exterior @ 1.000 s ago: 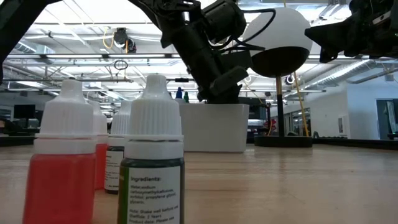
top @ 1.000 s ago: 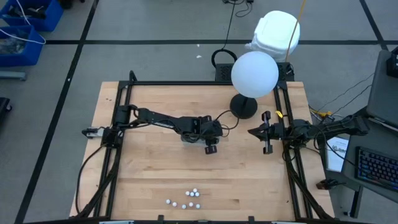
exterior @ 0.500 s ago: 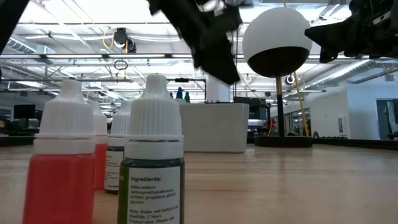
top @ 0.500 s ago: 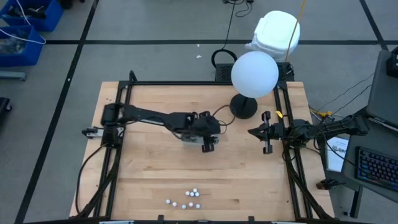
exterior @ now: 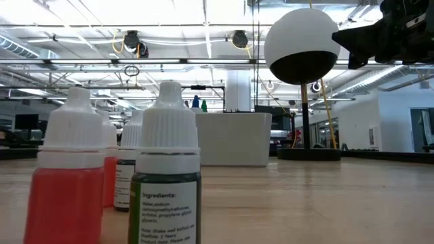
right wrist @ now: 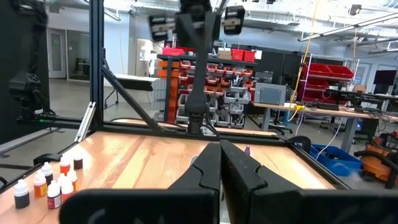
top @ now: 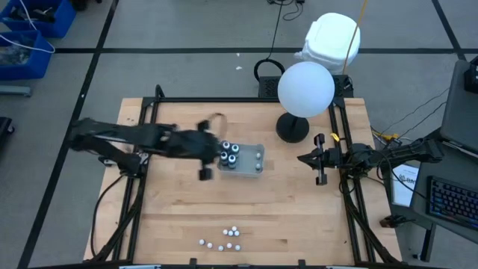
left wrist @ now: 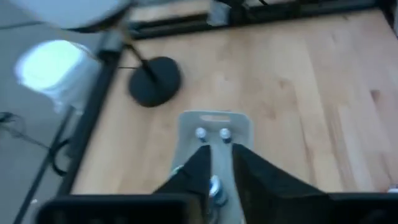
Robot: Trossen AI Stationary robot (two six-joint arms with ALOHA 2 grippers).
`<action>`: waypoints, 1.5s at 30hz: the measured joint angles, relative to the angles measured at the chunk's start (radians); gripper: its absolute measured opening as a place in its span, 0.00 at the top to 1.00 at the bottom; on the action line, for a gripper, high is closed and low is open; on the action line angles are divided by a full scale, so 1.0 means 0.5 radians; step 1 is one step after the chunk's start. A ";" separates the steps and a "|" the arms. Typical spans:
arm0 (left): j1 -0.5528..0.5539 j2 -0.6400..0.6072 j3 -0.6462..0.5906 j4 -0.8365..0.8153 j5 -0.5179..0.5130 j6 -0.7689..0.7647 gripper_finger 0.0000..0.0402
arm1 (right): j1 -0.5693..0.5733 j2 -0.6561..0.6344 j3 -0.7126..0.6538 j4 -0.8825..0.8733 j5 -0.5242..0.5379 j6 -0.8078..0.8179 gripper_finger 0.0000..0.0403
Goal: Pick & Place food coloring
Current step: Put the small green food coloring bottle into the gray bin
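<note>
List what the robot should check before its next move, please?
1. Tray lying flat: ok.
2. Six bottles in the tray, tops up: ok.
3. Small bottles near the front edge, standing and reachable: ok.
4. Left gripper, just left of the tray, empty: cannot tell, it is blurred.
5. Right gripper shut, empty and parked on the right, clear of the tray: ok.

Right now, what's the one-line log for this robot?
left gripper: at tray edge | in tray: six food coloring bottles | right gripper: shut, parked right
</note>
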 joint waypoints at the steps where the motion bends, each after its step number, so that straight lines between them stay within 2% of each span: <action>1: -0.011 -0.114 -0.090 0.045 -0.062 -0.023 0.89 | 0.000 0.001 0.000 -0.001 0.000 0.000 1.00; 4: -0.024 -0.499 -0.479 0.297 -0.169 -0.107 0.98 | 0.000 0.001 0.000 0.000 -0.001 0.013 1.00; 7: -0.013 -0.856 -0.905 0.520 -0.150 -0.187 0.97 | 0.000 0.002 0.000 0.001 0.000 0.014 1.00; 11: 0.006 -1.253 -1.355 0.776 -0.134 -0.274 0.99 | 0.000 0.002 0.000 0.000 0.002 0.014 1.00; 15: 0.005 -1.552 -1.599 0.875 -0.121 -0.263 0.99 | 0.000 0.002 0.000 0.007 0.003 0.015 1.00; 20: 0.005 -1.851 -1.779 0.888 -0.251 -0.225 0.99 | -0.001 0.002 0.000 0.016 0.005 0.015 1.00; 24: 0.005 -1.962 -1.986 0.916 -0.279 -0.226 0.99 | 0.000 0.002 0.000 0.017 0.002 0.006 1.00; 30: 0.005 -1.996 -2.244 1.264 -0.272 -0.153 0.99 | 0.000 0.002 0.000 0.016 0.000 0.012 1.00; 40: -0.034 -1.996 -2.412 1.530 -0.199 -0.043 0.98 | 0.000 0.001 0.000 0.015 -0.001 0.041 1.00; 45: -0.075 -1.994 -2.475 1.539 -0.142 -0.031 0.99 | 0.000 0.001 0.000 0.015 -0.001 0.030 1.00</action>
